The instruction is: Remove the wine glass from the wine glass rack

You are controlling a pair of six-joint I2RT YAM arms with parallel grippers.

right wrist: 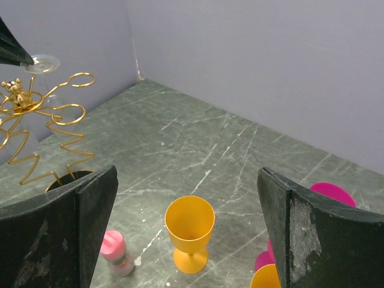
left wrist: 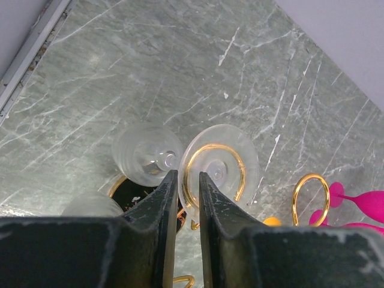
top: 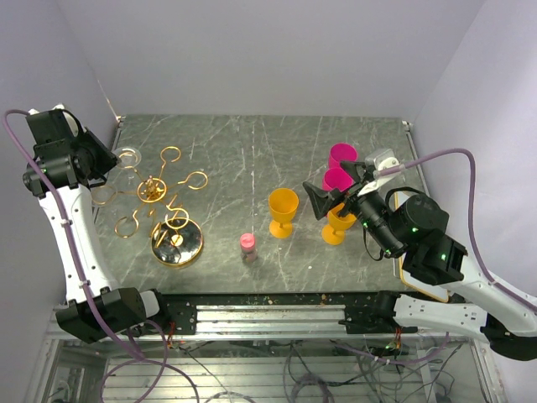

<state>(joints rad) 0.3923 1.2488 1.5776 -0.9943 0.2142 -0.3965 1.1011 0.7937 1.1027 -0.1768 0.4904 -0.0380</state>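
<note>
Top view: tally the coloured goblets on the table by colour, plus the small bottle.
orange goblets: 2
pink goblets: 2
pink-capped bottle: 1
Total: 5

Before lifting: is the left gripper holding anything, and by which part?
Cannot tell: the left gripper is nearly shut at the foot of the glass; contact is hidden.

Marble-patterned grey-green tabletop boxed in by pale lilac walls.
Walls stand at nine, twelve and three o'clock.
</note>
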